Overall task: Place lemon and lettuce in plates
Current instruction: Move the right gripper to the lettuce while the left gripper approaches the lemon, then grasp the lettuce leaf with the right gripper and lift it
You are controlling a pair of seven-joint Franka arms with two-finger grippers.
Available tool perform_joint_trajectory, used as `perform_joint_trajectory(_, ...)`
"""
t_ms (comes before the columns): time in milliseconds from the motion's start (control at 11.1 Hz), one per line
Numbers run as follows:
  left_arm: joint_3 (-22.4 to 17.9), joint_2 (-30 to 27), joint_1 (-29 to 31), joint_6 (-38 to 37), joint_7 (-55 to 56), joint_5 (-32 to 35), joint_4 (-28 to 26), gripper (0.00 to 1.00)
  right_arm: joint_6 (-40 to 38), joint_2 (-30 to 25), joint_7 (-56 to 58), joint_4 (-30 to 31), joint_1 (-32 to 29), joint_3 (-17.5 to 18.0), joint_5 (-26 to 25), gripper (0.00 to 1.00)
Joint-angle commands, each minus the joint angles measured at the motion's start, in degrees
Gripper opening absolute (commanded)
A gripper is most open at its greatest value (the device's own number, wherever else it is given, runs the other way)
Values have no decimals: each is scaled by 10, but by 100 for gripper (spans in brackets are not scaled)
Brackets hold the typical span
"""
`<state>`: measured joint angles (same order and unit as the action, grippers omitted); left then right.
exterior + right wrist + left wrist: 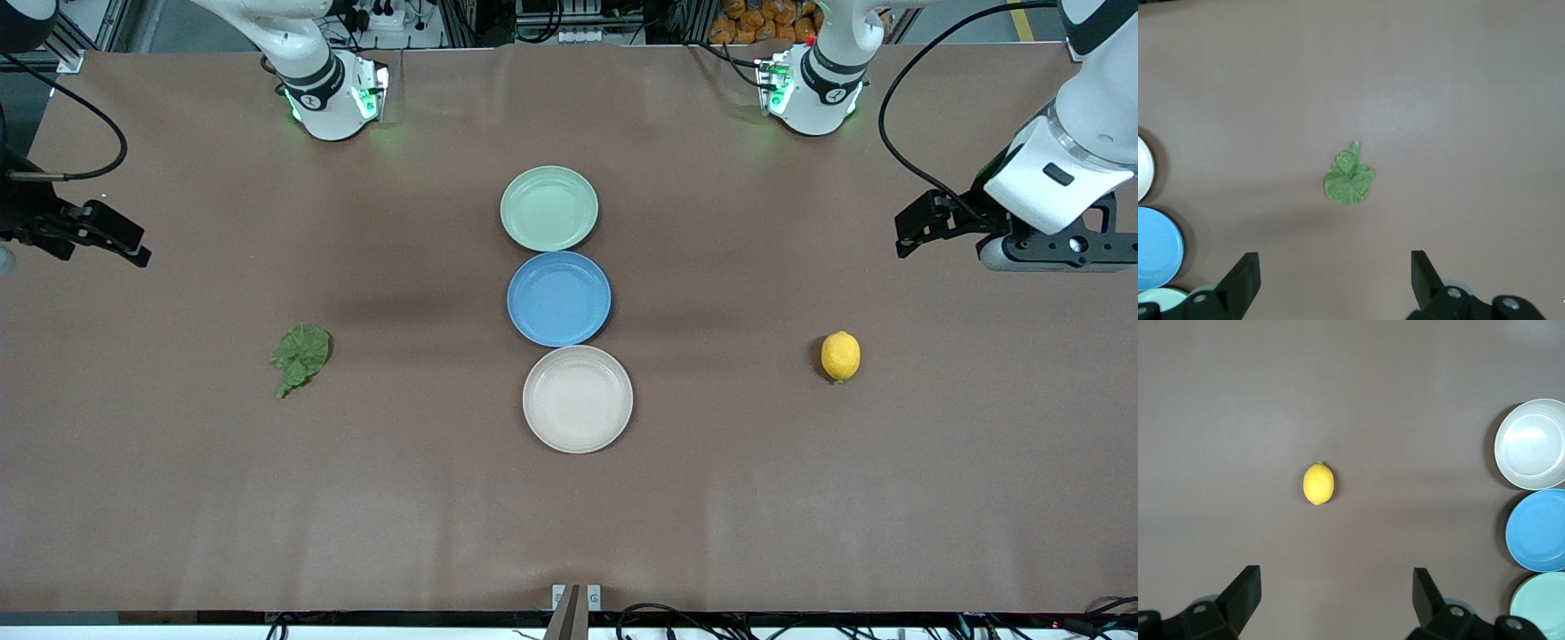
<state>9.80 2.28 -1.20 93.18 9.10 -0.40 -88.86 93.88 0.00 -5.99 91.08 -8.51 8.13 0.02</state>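
Note:
The yellow lemon (840,356) lies on the table toward the left arm's end; it also shows in the left wrist view (1319,484). The green lettuce leaf (300,356) lies flat toward the right arm's end and shows in the right wrist view (1349,181). The mint green plate (548,208) and the beige plate (578,399) stand empty mid-table. My left gripper (916,233) (1337,587) is open and empty, up over bare table near the lemon. My right gripper (133,244) (1336,270) is open and empty, up over bare table near the lettuce.
A blue plate (559,298) sits empty between the mint and beige plates, touching or nearly touching both. The three plates form one line down the table's middle. The brown table surface (356,498) lies bare around the lemon and the lettuce.

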Motion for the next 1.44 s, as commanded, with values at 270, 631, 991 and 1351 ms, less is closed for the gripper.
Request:
perform_joint_trajectory(270,0,11,4,-15,-4,-13,14,100,-5,-1,22,12,-1,0,9,100)
perform_joint_trajectory(631,-2,63,-2,-18,2,-4,14,100,85,3,22,103,2,2,9,100)
perform_joint_trajectory(991,-3,140,10,-2,0,0,13,100,201,57,22,203,2,2,7,100)
perform_joint_trajectory(1351,-3,192,9,59,0,12,12,100,396,152,18,280,2,0,3,100)
